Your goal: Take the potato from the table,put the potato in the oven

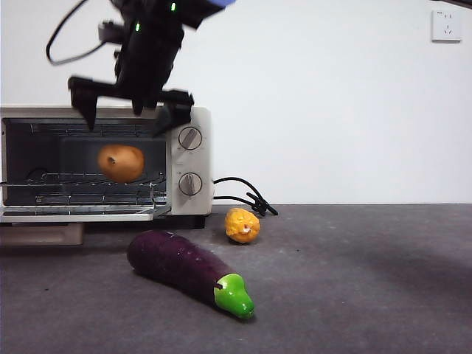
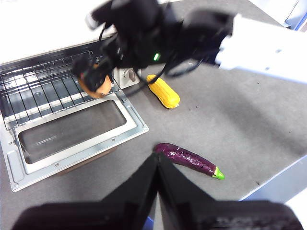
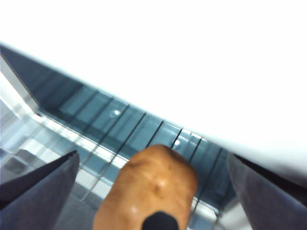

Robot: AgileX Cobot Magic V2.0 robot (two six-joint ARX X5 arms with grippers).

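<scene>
Potato point(image 1: 121, 162) on oven point(image 1: 193, 214) rack; right pincer point(image 1: 131, 109) spread above.

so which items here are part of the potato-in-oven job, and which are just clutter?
In play:
potato, on the rack
oven, door open
right gripper, open, at the oven mouth

Lying about:
eggplant on the table
corn cob
left gripper, waiting
</scene>
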